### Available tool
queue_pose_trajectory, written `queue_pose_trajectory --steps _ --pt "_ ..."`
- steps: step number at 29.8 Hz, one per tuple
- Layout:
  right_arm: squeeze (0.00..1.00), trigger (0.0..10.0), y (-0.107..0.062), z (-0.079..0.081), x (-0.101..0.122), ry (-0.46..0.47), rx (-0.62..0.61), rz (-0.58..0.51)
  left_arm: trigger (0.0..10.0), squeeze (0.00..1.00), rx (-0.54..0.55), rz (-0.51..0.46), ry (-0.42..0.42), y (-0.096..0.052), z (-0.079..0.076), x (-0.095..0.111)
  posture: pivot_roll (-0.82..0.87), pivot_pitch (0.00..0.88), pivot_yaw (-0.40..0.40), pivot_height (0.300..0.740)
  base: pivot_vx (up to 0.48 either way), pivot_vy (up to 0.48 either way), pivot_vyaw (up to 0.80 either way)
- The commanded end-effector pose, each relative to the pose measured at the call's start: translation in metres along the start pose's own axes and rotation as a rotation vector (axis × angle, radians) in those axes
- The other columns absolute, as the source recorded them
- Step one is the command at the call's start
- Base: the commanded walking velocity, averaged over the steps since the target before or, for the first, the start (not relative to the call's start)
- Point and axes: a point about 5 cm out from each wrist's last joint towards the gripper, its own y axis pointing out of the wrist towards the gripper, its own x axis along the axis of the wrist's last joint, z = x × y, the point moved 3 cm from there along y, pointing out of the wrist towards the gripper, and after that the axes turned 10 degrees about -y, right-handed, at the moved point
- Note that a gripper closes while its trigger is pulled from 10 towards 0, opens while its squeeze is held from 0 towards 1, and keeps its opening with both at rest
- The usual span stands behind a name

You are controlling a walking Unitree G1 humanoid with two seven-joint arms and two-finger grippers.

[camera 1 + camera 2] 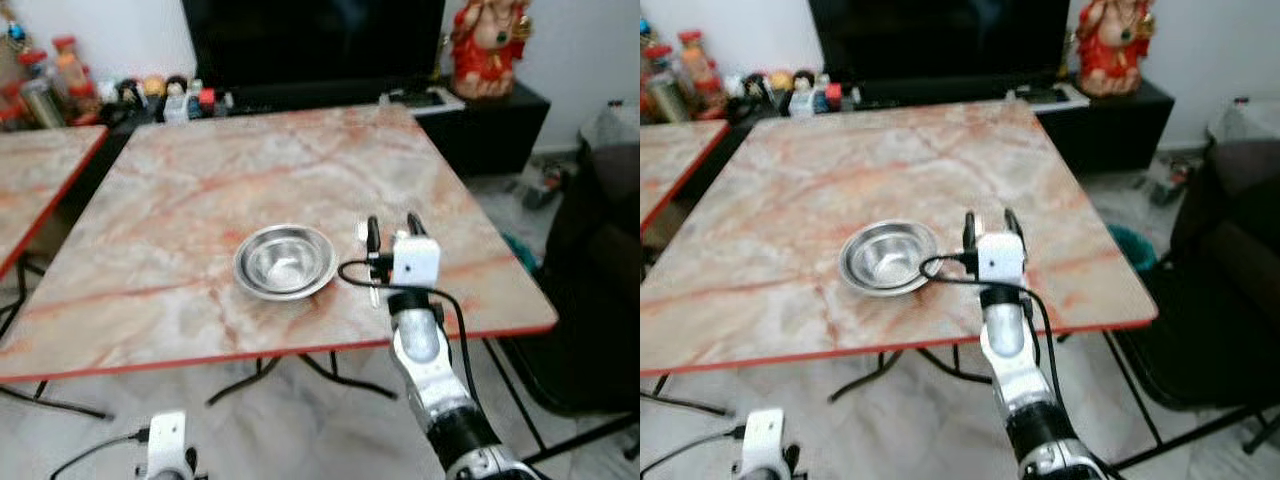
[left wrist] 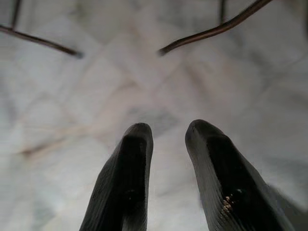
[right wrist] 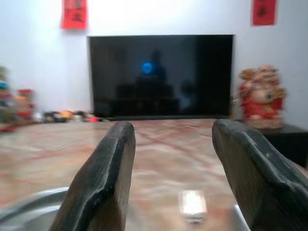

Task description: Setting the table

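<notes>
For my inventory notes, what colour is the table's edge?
Red, along the table's edge; clearest in the left eye view.

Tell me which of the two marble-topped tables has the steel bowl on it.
The large table straight ahead, with the steel bowl near its front edge beside the right gripper. The other table, at the robot's left, shows just a corner.

Square table (image 1: 200, 190) with marbled pink-beige top and red edging standing on thin dark legs over pale tiled floor (image 1: 300, 430). Steel bowl (image 1: 285, 261) sitting upright on it, toward near edge — about midway from left to right. Small shiny object (image 1: 365, 236) lying just right of bowl — too blurred to identify. Second matching table (image 1: 35, 170) standing at left.
</notes>
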Motion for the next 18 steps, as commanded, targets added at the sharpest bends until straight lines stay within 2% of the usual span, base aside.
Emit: queue_pose_trajectory --steps 1,18 --pt "0.0 10.0 0.0038 -0.0077 0.0019 -0.012 -0.017 -0.007 10.0 0.0 -0.002 -0.003 -0.001 0.0005 -0.0017 0.0016 0.04 0.0 0.071 0.74 0.0 0.375 0.0" --pt "0.0 10.0 0.0113 -0.0144 0.007 -0.03 -0.026 -0.022 10.0 0.0 0.004 -0.011 -0.025 0.0014 -0.0064 0.0041 0.03 0.0 0.059 0.74 0.0 0.375 0.0"
